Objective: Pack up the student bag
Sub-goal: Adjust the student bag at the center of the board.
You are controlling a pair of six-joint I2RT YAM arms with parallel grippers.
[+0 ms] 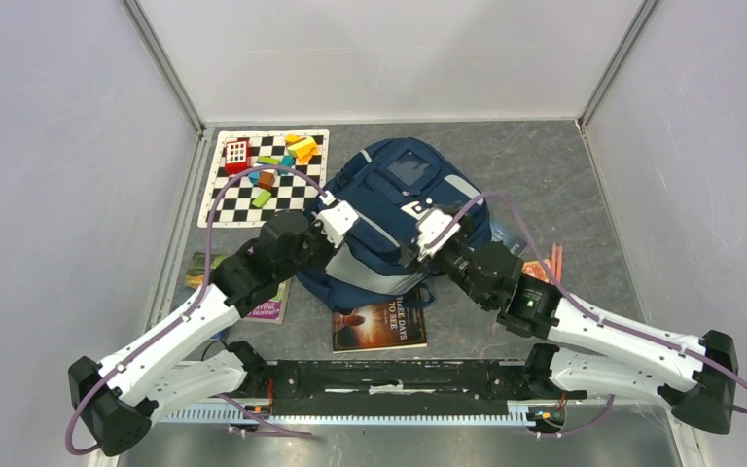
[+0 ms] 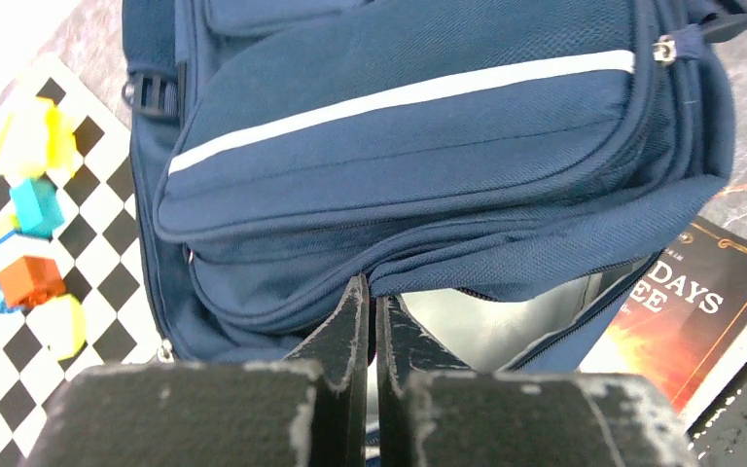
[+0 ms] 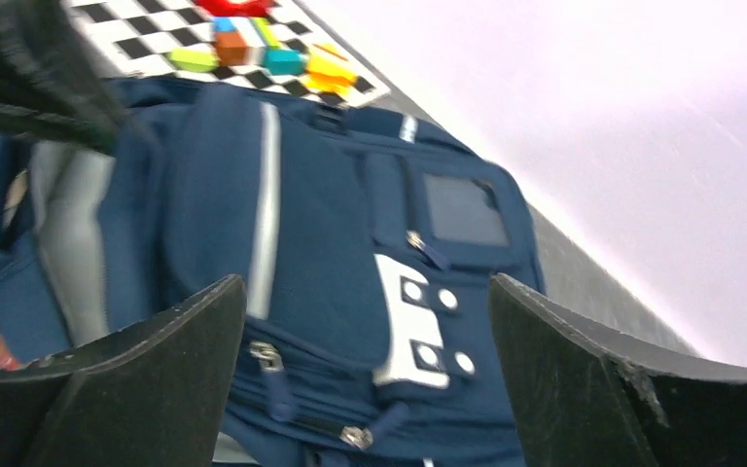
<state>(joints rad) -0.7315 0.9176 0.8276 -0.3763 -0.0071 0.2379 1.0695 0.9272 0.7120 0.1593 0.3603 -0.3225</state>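
**Left pincer nips the bag's rim, right pincer gapes above it**

On the grey bench (image 1: 545, 175), a chequered mat (image 1: 243, 199) with coloured blocks (image 1: 272, 165) lies left of the student bag (image 1: 374, 195). 1 book (image 1: 379, 326) lies just in front of the bag's open mouth. The left pincer (image 2: 368, 292) is closed tight, nipping the navy rim of that mouth above the grey lining. The right pincer (image 3: 365, 282) hangs wide apart over the bag's white buckle patch, holding nothing.

Two white-shelled arms (image 1: 170, 336), black joints (image 1: 287, 243), purple cables (image 1: 209, 229), scuffed black end effector fingers (image 2: 342, 336)
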